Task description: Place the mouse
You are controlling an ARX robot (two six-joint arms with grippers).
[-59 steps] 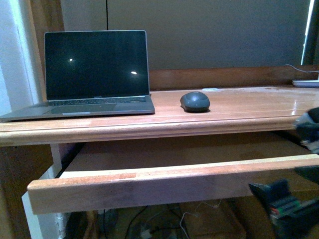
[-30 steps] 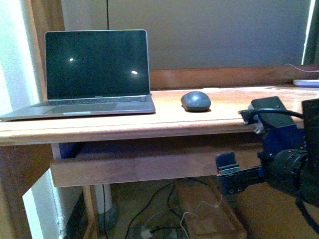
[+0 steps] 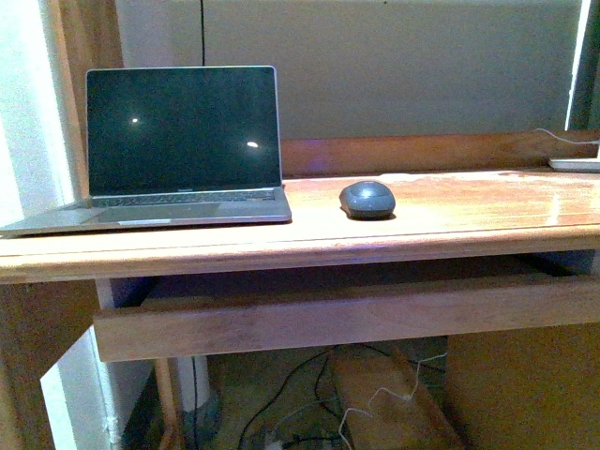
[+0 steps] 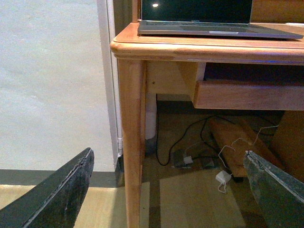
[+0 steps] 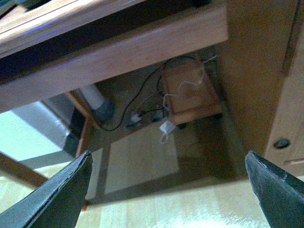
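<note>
The mouse (image 3: 367,200), a small dark grey oval, lies on the wooden desk (image 3: 450,220) just right of the laptop (image 3: 178,141). Neither arm shows in the front view. In the left wrist view my left gripper (image 4: 168,161) is open and holds nothing; it is low by the desk's left leg (image 4: 130,142), with the floor between its fingers. In the right wrist view my right gripper (image 5: 167,159) is also open and holds nothing, under the desk and above the floor. The mouse is out of both wrist views.
A wooden drawer front (image 3: 347,314) sits pushed in under the desktop. Cables and a white adapter (image 4: 222,178) lie on the floor beside a wooden footrest (image 5: 190,92). A cabinet door with a knob (image 5: 281,143) stands to the right. A white object (image 3: 574,164) lies at the desk's far right.
The drawer, pulled out a second ago, was pushed in. My right arm, in view at the lower right half a second ago, has left the front view. The mouse has not moved.
</note>
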